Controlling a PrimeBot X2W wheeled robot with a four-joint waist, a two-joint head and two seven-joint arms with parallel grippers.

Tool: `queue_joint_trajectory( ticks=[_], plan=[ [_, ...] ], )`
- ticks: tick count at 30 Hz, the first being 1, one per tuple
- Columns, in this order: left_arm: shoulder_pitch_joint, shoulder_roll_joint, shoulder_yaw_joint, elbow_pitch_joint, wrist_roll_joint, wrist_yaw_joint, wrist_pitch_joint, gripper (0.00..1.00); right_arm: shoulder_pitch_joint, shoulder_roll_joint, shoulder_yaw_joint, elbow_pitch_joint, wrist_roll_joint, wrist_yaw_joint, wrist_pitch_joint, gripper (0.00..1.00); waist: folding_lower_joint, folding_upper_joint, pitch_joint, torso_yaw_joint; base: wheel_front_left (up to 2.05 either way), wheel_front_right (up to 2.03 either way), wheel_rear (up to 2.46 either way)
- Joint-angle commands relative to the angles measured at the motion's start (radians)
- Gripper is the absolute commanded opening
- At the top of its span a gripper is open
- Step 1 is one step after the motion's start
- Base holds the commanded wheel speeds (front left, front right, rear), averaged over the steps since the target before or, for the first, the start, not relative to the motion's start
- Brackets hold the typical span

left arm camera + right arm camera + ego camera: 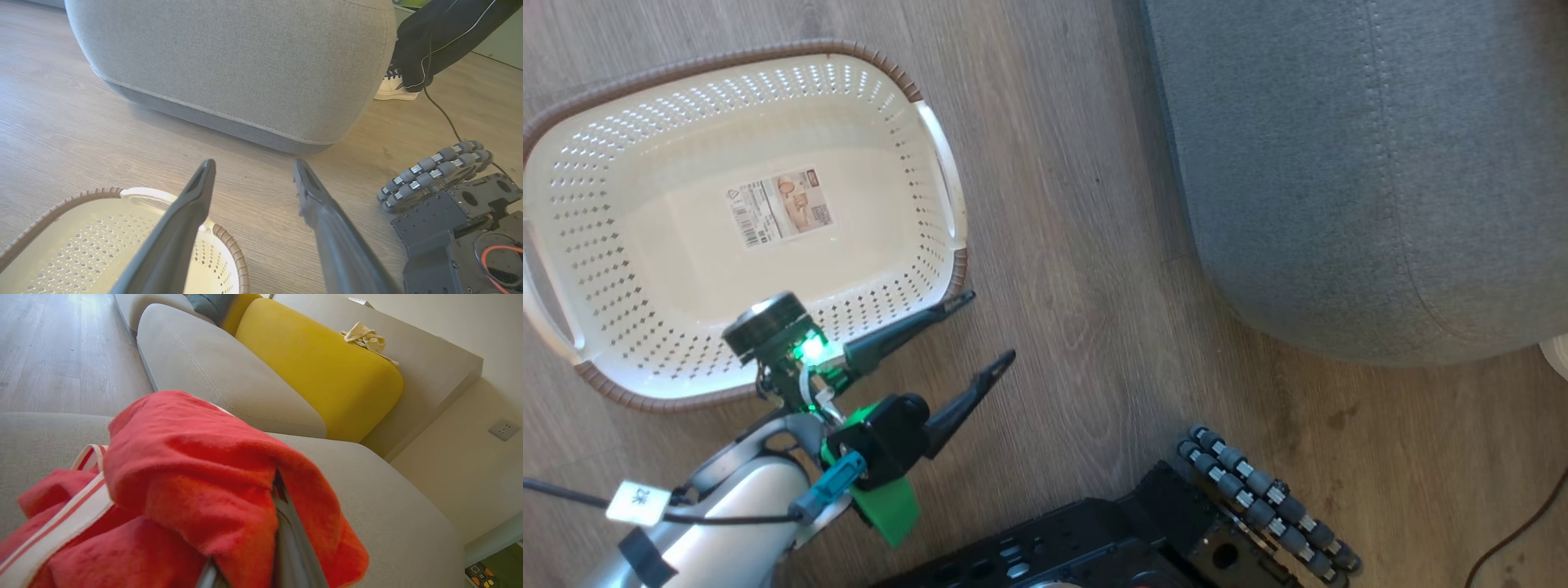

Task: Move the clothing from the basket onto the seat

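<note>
Clothing [184, 477], judged soft, light and limp, draped over the shut right end effector [282, 506] above the seat [388, 506]. Bunched bulk judged a surer hold than trim. Basket [727, 57], ten o'clock, held no garment. Left end effector [990, 327] stood wide, unladen.

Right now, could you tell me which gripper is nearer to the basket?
Left. The left gripper is open right beside the basket; the right gripper is shut on the clothing over the seat.
</note>
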Motion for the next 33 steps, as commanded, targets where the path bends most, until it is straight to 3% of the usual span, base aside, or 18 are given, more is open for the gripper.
queue_joint_trajectory(
  ticks=[1,12,18,20,21,33],
  plan=[
    [-0.004,0.005,0.023,-0.032,0.004,-0.001,-0.005,1.0,-0.019,-0.025,-0.006,0.02,-0.031,0.0,-0.002,0.0,0.0,0.0,0.004,0.005,0.0,0.0,0.0],
    [-0.004,-0.014,0.027,-0.034,0.002,-0.001,-0.005,1.0,-0.055,-0.027,0.041,0.221,-0.104,0.0,-0.002,0.0,0.0,0.0,0.005,0.013,0.0,0.0,0.0],
    [-0.008,-0.02,0.032,-0.032,-0.002,-0.001,-0.005,1.0,-0.055,-0.023,0.037,0.261,-0.1,0.0,-0.002,0.0,0.0,0.0,-0.009,0.016,0.0,0.0,0.0],
    [-0.01,-0.023,0.035,-0.03,-0.003,-0.001,-0.005,1.0,-0.049,-0.023,0.039,0.239,-0.097,0.0,-0.002,0.62,0.0,0.0,-0.016,0.017,0.0,0.0,0.0],
    [-0.01,-0.025,0.035,-0.029,-0.003,-0.001,-0.005,1.0,-0.043,-0.023,0.041,0.227,-0.097,0.0,-0.002,1.0,0.0,0.0,-0.021,0.017,0.0,0.0,0.0],
    [0.0,-0.097,0.026,0.015,-0.018,-0.001,-0.005,1.0,0.039,-0.075,0.077,0.201,-0.097,0.0,-0.002,1.0,0.0,0.0,-0.165,0.017,0.0,0.0,0.0]
  ],
)
